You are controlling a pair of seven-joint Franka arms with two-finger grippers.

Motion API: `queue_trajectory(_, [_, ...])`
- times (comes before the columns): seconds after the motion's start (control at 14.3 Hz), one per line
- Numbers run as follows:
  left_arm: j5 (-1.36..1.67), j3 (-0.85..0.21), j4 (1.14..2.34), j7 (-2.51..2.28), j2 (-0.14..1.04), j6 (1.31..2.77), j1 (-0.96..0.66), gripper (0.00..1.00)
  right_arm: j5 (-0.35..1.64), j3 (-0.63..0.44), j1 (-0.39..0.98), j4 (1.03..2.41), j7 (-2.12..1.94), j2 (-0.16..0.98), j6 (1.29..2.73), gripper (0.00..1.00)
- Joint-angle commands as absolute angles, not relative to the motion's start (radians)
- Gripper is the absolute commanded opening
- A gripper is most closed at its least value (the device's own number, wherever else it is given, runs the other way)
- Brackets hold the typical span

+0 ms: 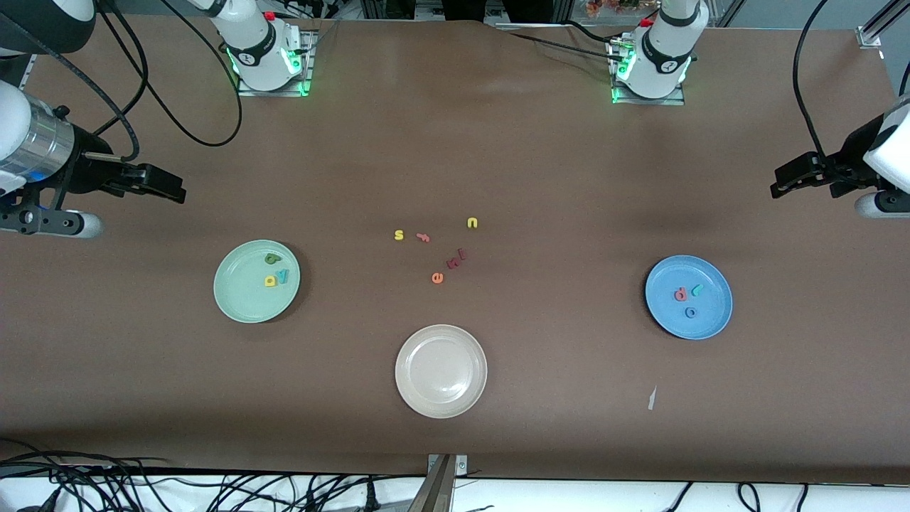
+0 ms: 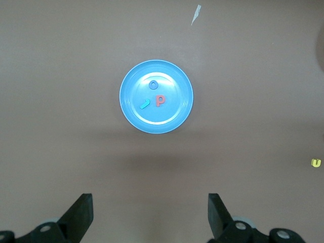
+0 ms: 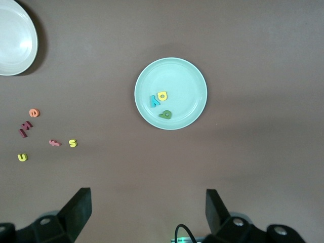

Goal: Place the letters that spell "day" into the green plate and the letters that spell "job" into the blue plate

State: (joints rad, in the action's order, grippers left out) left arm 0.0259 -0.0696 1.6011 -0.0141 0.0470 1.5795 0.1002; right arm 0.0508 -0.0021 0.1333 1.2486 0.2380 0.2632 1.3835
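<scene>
From the front view, the beige plate (image 1: 441, 370) served as the landmark on the brown tabletop (image 1: 455, 142). The green plate (image 1: 257, 281) lay toward the right arm's end from it and slightly farther from the camera, holding the dark green d (image 1: 271, 259), the yellow a (image 1: 271, 281) and the teal y (image 1: 284, 276). The blue plate (image 1: 688, 296) lay toward the left arm's end, holding the salmon-pink p (image 1: 680, 293), the teal j (image 1: 697, 289) and the blue o (image 1: 690, 312). Both words looked sorted, so the task seemed finished. The spare letters, among them the yellow s (image 1: 399, 235), yellow u (image 1: 472, 222) and orange e (image 1: 437, 278), lay farther from the camera than the beige plate, rightly left out. The right pincer (image 1: 160, 185) and the left pincer (image 1: 793, 178) hung at the tabletop's ends, seemingly parked clear of the plates.

In the left wrist view, the left pincer's fingers (image 2: 81, 212) stood wide apart and empty, high above the blue plate.

In the right wrist view, the right pincer's fingers (image 3: 78, 210) stood likewise apart and empty above the green plate.
</scene>
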Motion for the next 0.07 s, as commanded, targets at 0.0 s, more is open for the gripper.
queue_trajectory(0.0, [0.031,-0.071,1.614,-0.002,0.038,1.592,0.103,1.0,0.063,-0.011,0.127,1.241,0.21,0.259,1.368,1.0])
